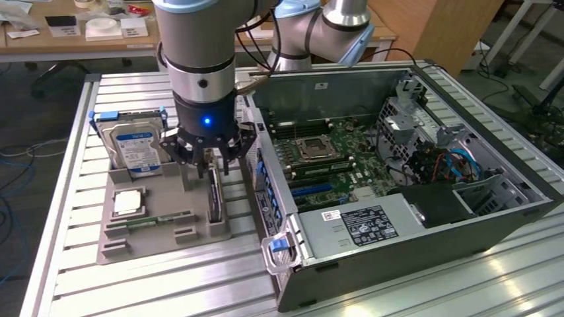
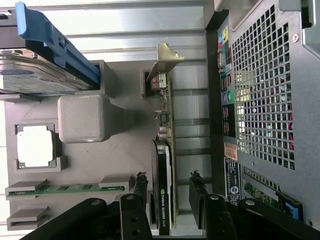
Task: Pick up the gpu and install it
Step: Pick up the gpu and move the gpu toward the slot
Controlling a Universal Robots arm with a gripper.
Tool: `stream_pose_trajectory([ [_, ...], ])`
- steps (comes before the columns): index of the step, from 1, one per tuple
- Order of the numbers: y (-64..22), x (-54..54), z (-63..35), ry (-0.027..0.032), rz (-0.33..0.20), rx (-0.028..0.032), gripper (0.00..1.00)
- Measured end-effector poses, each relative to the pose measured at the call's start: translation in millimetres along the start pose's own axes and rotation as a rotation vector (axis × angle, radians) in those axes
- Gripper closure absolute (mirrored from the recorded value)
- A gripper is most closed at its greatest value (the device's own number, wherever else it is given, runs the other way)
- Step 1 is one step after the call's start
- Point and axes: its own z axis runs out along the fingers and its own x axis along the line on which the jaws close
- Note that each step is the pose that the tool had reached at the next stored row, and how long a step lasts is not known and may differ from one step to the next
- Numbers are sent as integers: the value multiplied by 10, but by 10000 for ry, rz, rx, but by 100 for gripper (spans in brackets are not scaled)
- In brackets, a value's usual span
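Note:
The gpu [image 1: 214, 193] stands on its long edge in a slot of the grey holder tray [image 1: 150, 241], next to the open computer case [image 1: 493, 218]. In the wrist view the gpu [image 2: 165, 200] shows a black cooler with a green board, and a pale metal bracket [image 2: 165, 57] at its far end. My gripper [image 1: 214, 168] hangs straight above the card. The gripper [image 2: 168, 186] is open, one finger on each side of the gpu. A clear gap shows between the card and the finger nearer the case [image 2: 199, 187].
The tray also holds a silver hard drive [image 1: 137, 142] in a blue carrier, a processor chip [image 1: 129, 201] and a green memory stick [image 1: 150, 221]. The case wall stands close beside the gpu. Inside the case lies the motherboard [image 1: 326, 158]. The ribbed aluminium table [image 1: 132, 290] extends around them.

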Motion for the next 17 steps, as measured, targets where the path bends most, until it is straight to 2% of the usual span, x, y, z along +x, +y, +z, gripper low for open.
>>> stream_pose_trajectory([
  [3,-2,21,21,-2,2,-1,53],
  [11,-13,26,157,-2,1,-2,53],
  [17,-14,25,169,-3,0,-3,53],
])
